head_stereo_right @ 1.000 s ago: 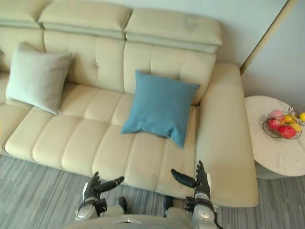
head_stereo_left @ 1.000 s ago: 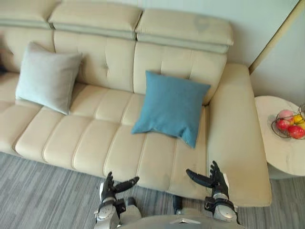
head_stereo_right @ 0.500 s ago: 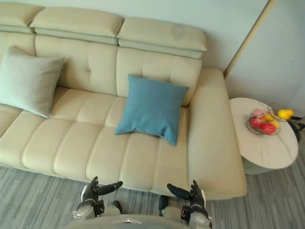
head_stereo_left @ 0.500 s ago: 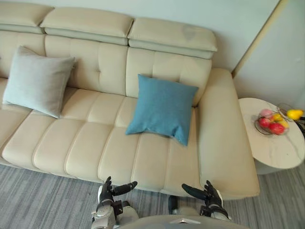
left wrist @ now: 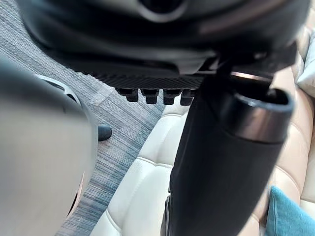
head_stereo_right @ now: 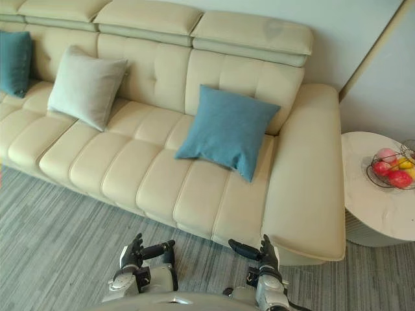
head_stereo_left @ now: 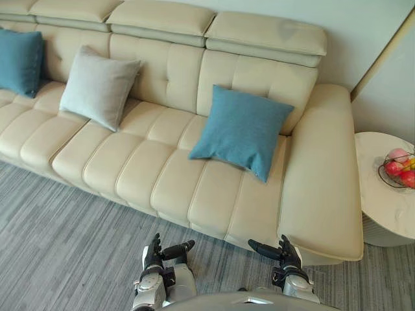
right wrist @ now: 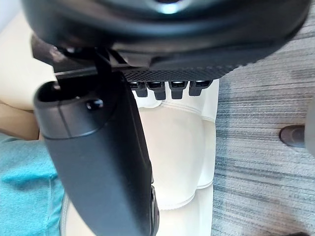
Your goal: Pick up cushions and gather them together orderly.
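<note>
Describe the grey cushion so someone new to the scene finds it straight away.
Find the long cream sofa against the wall. Three cushions lean on its backrest; the grey cushion is the middle one. It alone is pale grey: the far-left cushion and the cushion by the right armrest are both blue.

open carpet (head_stereo_left: 78, 240) before the sofa (head_stereo_left: 194, 188), bare seat between grey cushion (head_stereo_left: 97, 85) and teal cushion (head_stereo_left: 243, 129)
</note>
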Robot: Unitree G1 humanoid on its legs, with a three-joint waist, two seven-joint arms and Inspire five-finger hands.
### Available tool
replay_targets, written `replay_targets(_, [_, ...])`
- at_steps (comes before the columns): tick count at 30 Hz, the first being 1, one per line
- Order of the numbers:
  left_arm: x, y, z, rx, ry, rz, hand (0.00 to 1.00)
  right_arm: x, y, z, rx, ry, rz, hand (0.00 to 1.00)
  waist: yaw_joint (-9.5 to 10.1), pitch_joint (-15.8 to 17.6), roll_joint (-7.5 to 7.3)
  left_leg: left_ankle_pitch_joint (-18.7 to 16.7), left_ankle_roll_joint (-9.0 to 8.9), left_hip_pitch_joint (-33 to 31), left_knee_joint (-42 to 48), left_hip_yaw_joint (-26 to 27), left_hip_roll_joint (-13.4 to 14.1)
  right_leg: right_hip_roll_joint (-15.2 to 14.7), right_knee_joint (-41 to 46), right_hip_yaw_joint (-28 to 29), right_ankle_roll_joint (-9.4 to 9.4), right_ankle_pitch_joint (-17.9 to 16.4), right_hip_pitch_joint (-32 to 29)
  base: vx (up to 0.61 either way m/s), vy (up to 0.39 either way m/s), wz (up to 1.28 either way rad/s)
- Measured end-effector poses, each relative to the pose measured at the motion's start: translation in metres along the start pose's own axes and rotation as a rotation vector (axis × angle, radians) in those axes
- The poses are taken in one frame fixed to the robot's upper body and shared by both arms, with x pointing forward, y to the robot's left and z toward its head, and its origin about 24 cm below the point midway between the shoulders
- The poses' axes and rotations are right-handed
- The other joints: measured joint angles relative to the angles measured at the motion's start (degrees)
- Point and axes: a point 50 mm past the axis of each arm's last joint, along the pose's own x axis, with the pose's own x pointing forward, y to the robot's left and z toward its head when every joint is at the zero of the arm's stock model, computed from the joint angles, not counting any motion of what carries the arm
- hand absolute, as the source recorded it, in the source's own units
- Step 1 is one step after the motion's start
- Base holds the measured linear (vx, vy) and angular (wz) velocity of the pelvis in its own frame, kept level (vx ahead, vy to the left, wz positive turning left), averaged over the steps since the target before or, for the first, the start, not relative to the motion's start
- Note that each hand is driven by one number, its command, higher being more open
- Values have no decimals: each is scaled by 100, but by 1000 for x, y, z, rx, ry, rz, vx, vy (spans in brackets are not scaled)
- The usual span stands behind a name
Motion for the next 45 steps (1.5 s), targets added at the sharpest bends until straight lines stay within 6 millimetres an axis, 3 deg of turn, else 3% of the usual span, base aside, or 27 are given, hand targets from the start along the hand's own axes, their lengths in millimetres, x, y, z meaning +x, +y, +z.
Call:
replay_targets(1, [0,0,0,0,-1,1,100,0,-1,0,-1,1,-3,100,-7,15,-25,-121,11,-5,138,-36,-31,-28,9,-6,-4,21,-22,-109,38,14])
replay_targets(2, [1,2,1,4,-3,5,100,1,-3,0,-5,1,-7,100,-14,41,-77,-564,31,13,655,-141,-109,-134,13,5,11,105,-89,-129,83,4])
replay_targets(5, [0,2,-2,3,9,4,100,0,-8,-4,-6,17,-15,100,-47,45,-84,-1434,41,387,1375,-245,-169,-316,-64,85,190,302,-116,-123,156,-1])
replay_targets(6, [0,2,-3,-1,14,4,100,0,-9,-5,-3,20,-18,100,-54,31,-61,-1517,11,467,1324,-256,-170,-319,-106,94,234,342,-116,-160,280,-14])
replay_targets(7, [-1,1,-7,-4,33,3,100,0,-9,-8,9,42,-16,100,-70,-27,-48,-1627,-6,634,859,-217,-293,-313,-330,182,396,521,-108,-141,237,-14])
replay_targets(11, [-2,17,-15,32,59,35,100,-8,4,-31,29,137,30,100,-166,-235,-321,-1215,224,1020,-34,47,-737,-572,-1103,319,520,1027,142,-64,186,-14])
replay_targets(17, [-6,18,-33,85,138,29,100,-7,-17,-37,89,167,-47,100,-281,-390,-157,-966,328,1420,-596,92,-1042,-681,-1651,367,572,1315,520,6,64,0])
replay_targets(22, [-7,21,-38,122,160,24,100,-8,-26,-45,124,207,-77,100,-285,-445,-141,-892,292,1701,-809,41,-1018,-576,-1804,374,554,1322,750,61,-27,-3])
replay_targets(23, [-6,26,-41,108,188,29,100,-11,-37,-57,179,264,-117,100,-309,-430,-167,-885,283,2089,-1147,-106,-1035,-499,-1929,509,366,1278,954,0,0,0])
replay_targets(34, [-7,26,-41,91,190,23,100,-12,-37,-58,177,266,-114,100,-327,-337,-118,-820,279,2258,-1315,-58,-1033,-502,-1886,489,363,1269,1030,-1,0,-1])
replay_targets(45, [-6,24,-42,-30,211,8,100,-8,-37,-48,136,238,-76,100,-433,-3,-40,-828,206,2460,-1271,255,-919,-519,-1546,545,540,1130,1038,-33,-14,-7])
